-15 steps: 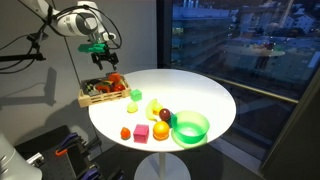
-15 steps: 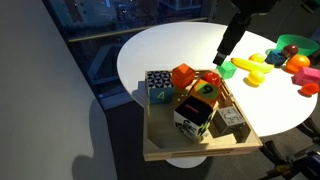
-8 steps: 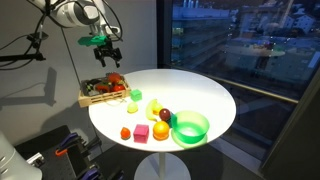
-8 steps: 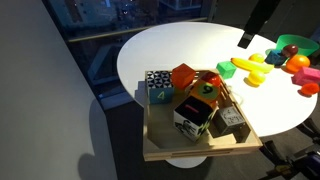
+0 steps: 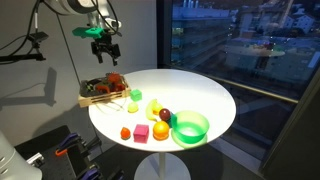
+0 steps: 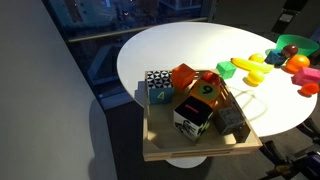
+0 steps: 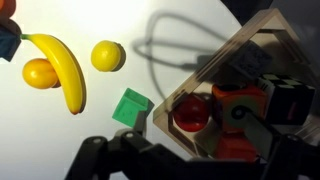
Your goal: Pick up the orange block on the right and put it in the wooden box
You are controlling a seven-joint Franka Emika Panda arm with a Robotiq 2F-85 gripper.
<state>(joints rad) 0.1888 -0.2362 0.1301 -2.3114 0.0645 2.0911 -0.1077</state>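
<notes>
From where I stand, the end effector (image 5: 103, 48) has climbed well clear of the wooden box (image 5: 100, 95). A second ago it hung just over the crate's contents; now it sits high above them, a little further toward the other toys. Its fingers are apart and nothing is held between them. In an exterior view, only a dark bit of the arm (image 6: 291, 11) still shows at the top right corner, whereas half a second ago it reached further down over the bench (image 6: 170, 45).

The orange block (image 6: 183, 77) lies inside the wooden box, in the corner nearest the middle of the bench, just beside a checkered cube (image 6: 158, 86). It has not shifted between the earlier pictures and this one. The wrist view looks straight down from a height. It shows the box at the right with the orange block and a red ball (image 7: 190, 116) in it, and a green block (image 7: 130, 107) just outside the box's corner. A banana (image 7: 66, 72) lies further off on the white surface.

The other toys on the bench, the green bowl (image 5: 191, 128) and the pink cube (image 5: 142, 132), are where they were.
</notes>
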